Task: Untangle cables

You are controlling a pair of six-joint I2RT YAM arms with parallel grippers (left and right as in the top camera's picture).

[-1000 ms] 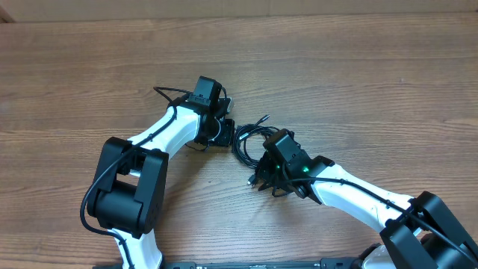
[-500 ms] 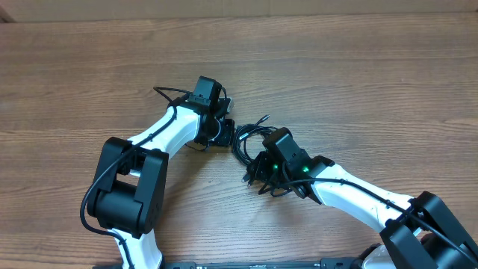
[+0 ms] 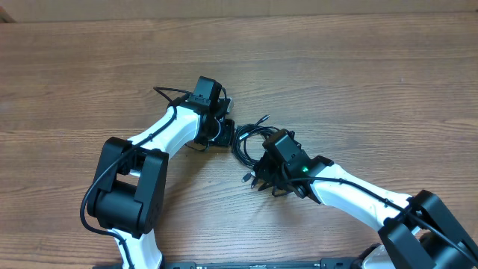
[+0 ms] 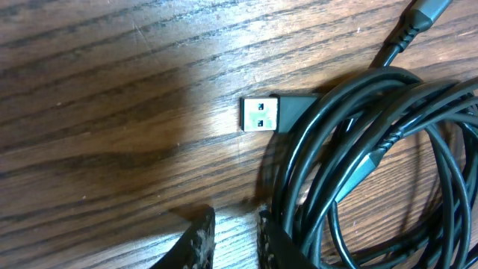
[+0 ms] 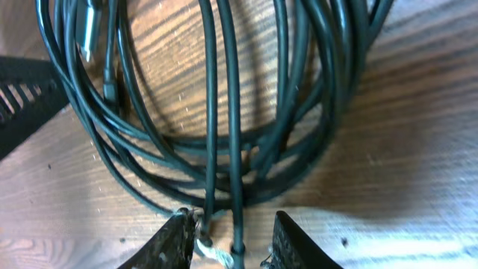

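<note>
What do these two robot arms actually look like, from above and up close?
The left arm and right arm have smooth white tube-like links joined by chunky black housings, with a thin black cable running along them. A small green light glows near the right wrist. The left gripper and right gripper each have two dark, tapered, rough-speckled fingers.
</note>
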